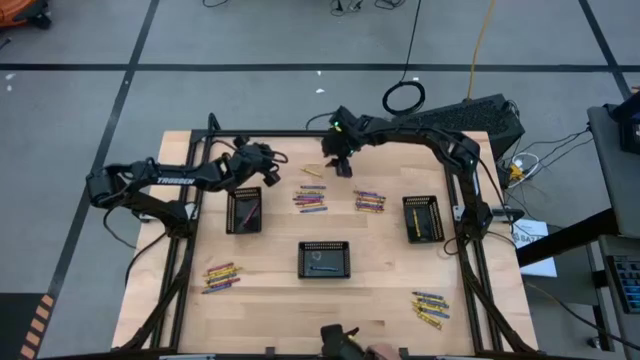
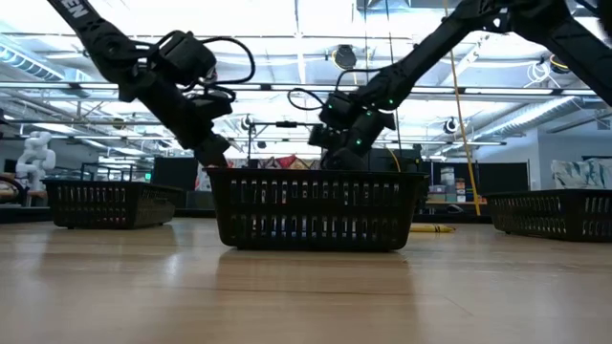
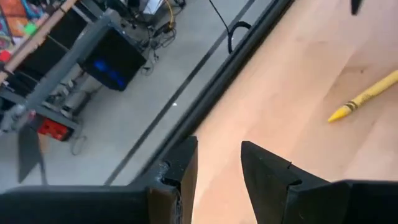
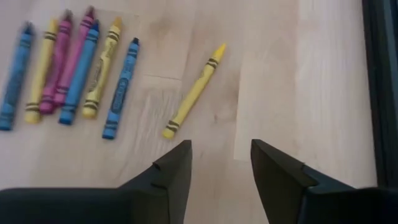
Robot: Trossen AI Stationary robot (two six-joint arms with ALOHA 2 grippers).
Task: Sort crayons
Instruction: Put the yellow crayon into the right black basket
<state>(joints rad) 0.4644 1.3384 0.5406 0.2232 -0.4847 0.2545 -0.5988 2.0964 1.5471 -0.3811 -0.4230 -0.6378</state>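
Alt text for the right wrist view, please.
The right gripper, open and empty, hovers over the wooden table near a lone yellow crayon. Beside it lies a row of blue, yellow and pink crayons.

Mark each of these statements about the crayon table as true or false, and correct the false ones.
1. Three black trays sit on the table. True: left tray, middle tray, right tray.
2. The right pincer grips a yellow crayon. False: its fingers are open and empty, and the lone yellow crayon lies on the wood ahead of them.
3. The left pincer is open with nothing between its fingers. True.
4. All crayons are already inside the trays. False: groups still lie on the table, such as the near-left group and the near-right group.
5. Both arms are over the table's far part. True.
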